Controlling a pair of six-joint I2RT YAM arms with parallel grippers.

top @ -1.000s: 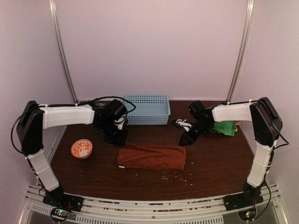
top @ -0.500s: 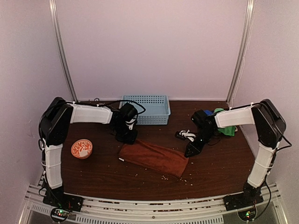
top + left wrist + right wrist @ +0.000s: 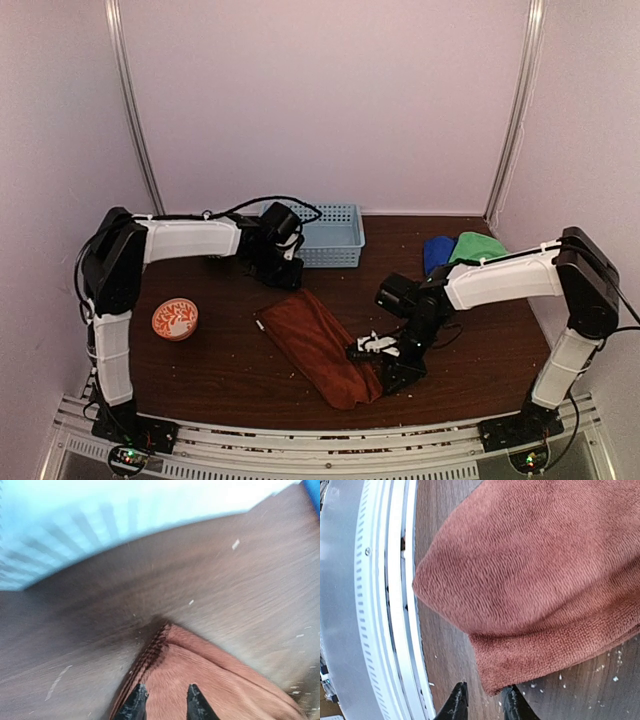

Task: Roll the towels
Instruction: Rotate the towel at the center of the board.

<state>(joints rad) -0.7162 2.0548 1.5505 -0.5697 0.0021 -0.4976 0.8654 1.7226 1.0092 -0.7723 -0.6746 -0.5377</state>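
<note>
The rust-red towel (image 3: 315, 345) lies flat and diagonal on the table, from far left to near right. My left gripper (image 3: 288, 278) is at its far end, fingertips part open just above the cloth (image 3: 210, 680) near its stitched hem. My right gripper (image 3: 385, 378) is at the near end, part open at the towel's corner (image 3: 535, 570) close to the table's front edge. The green towel (image 3: 478, 247) and the blue towel (image 3: 437, 252) lie bunched at the back right. The orange patterned towel is out of view.
The light blue lattice basket (image 3: 325, 235) stands at the back centre, just behind my left gripper. The orange-and-white bowl (image 3: 175, 319) sits at the left. The metal front rail (image 3: 385, 605) runs right beside my right gripper. Crumbs dot the wood near the front.
The towel has swung from lying across the table to a diagonal. My right gripper pulled its end toward the front edge. My left gripper moved its end back toward the basket.
</note>
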